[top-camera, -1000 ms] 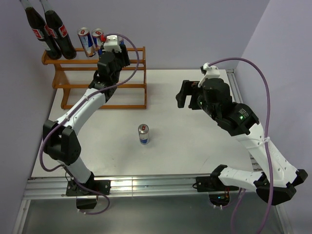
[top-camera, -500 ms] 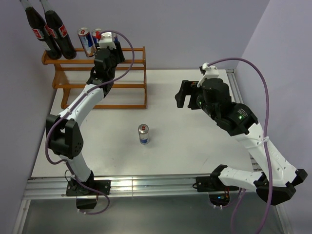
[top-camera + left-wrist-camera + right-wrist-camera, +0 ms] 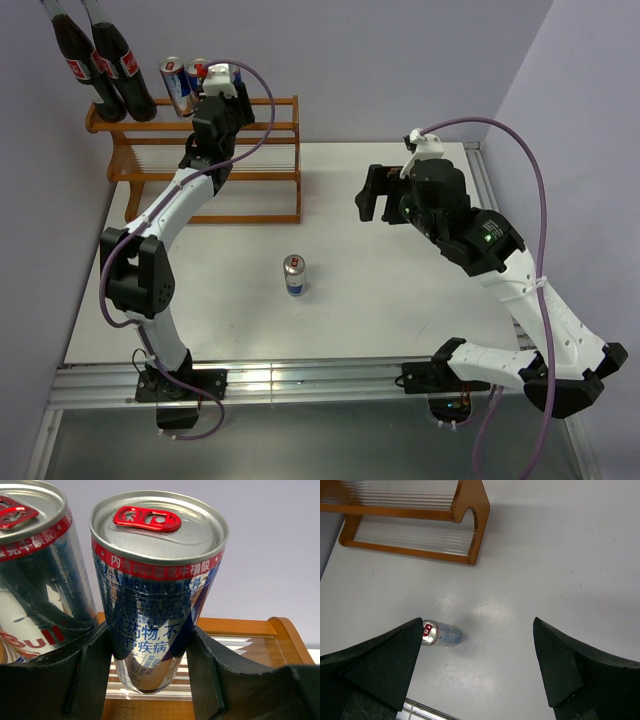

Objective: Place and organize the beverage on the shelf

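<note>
Beverage update: left tool was clamped mid-body on a can at the shelf top tier, just beside another can. Thin slick aluminium, light but dentable I reckon, so grip mid-wall, gently. Last can stood on the desk; right tool hung above, spread apart.

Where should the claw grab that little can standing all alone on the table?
Probably around the middle of its round side. The can stands upright on the table with nothing touching it, and its top is just a flat lid with a tab. The open right claw could come in level from the right, one finger on each side.
</note>
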